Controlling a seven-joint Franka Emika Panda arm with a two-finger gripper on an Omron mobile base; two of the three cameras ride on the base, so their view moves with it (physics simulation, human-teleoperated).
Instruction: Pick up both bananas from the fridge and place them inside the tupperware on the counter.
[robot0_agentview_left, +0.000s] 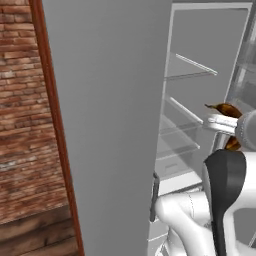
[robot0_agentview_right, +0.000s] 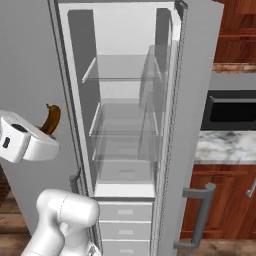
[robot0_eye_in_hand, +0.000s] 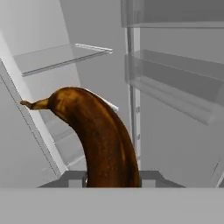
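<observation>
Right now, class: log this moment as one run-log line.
gripper: shut on banana | fridge: door open | banana: in the air, off the glass shelves | tupperware: not reached yet

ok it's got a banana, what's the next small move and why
Probably draw the end effector back, away from the open fridge. It is shut on a brown-patched banana, which rises above the fingers off any shelf, and the glass shelves look bare. The marble counter lies to the right, past the fridge door.

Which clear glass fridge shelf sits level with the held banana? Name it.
The middle glass shelf: in the right base view its front edge sits about level with the brown-patched yellow banana clamped in the jaws; the upper glass shelf lies well above it.
</observation>
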